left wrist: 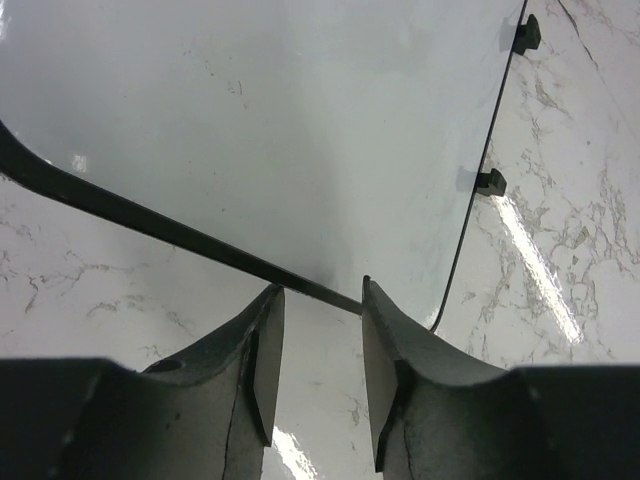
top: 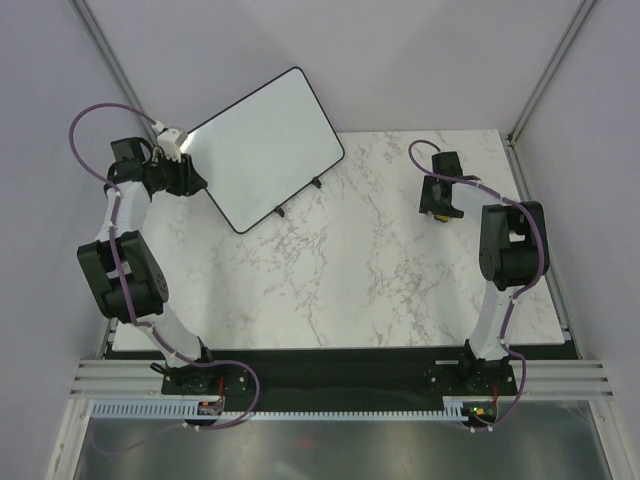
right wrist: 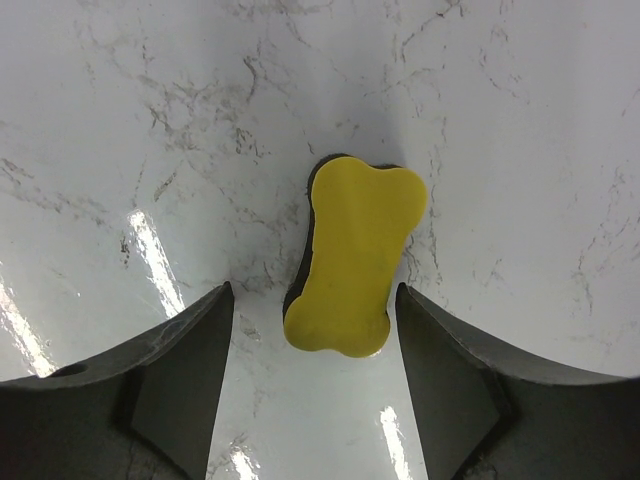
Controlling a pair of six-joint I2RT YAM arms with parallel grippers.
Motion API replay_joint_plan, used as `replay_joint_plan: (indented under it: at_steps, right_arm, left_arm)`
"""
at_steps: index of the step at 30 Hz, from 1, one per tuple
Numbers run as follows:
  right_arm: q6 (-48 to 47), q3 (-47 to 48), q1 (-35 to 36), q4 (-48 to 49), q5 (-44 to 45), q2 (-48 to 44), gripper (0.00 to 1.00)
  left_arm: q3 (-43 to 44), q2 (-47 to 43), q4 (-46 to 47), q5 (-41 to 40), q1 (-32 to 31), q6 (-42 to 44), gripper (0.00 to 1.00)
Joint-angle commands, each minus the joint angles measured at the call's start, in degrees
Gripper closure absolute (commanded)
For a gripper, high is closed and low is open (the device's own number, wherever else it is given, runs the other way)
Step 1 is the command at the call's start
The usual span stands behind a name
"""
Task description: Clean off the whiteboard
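Left gripper (left wrist: pixel 318 292) parted, whiteboard (left wrist: pixel 300 120) rim crossing its tips. Right gripper (right wrist: pixel 312 292) spread around yellow eraser (right wrist: pixel 355 250); bare marble table (right wrist: pixel 530 120) surrounds it.

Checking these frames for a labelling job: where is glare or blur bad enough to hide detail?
Left wrist: a bright glare streak on the marble table right of the whiteboard, whose gloss mirrors its feet. Right wrist: glare patches left of the yellow eraser, which is sharp; the right claw's fingers look sharp too. Top external: even light, nothing blown out.

Whiteboard (top: pixel 265 150) is white with a black rim — table (top: pixel 380 270) white with grey lines — eraser (right wrist: pixel 355 265) yellow, black underneath.
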Motion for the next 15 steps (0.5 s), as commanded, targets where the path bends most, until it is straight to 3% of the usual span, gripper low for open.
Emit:
replay_joint_plan:
  at_steps: [1, 10, 14, 15]
  right_arm:
    - [0.5, -0.7, -0.1, 1.1, -0.1, -2.0, 0.27]
    - [1.0, -1.4, -0.1, 1.8, 0.3, -2.4, 0.26]
    - [1.1, -1.7, -0.1, 1.9, 0.9, -3.0, 0.13]
    - [1.2, -1.8, -0.1, 1.9, 1.1, -3.4, 0.11]
  left_arm:
    - [0.7, -1.9, 3.1, 1.3, -0.1, 2.4, 0.56]
    - [-1.1, -3.5, 3.9, 0.9, -0.2, 2.7, 0.37]
    - [-1.6, -4.2, 3.9, 0.7, -0.2, 2.8, 0.32]
    - [-1.6, -4.7, 4.1, 0.7, -0.2, 2.7, 0.25]
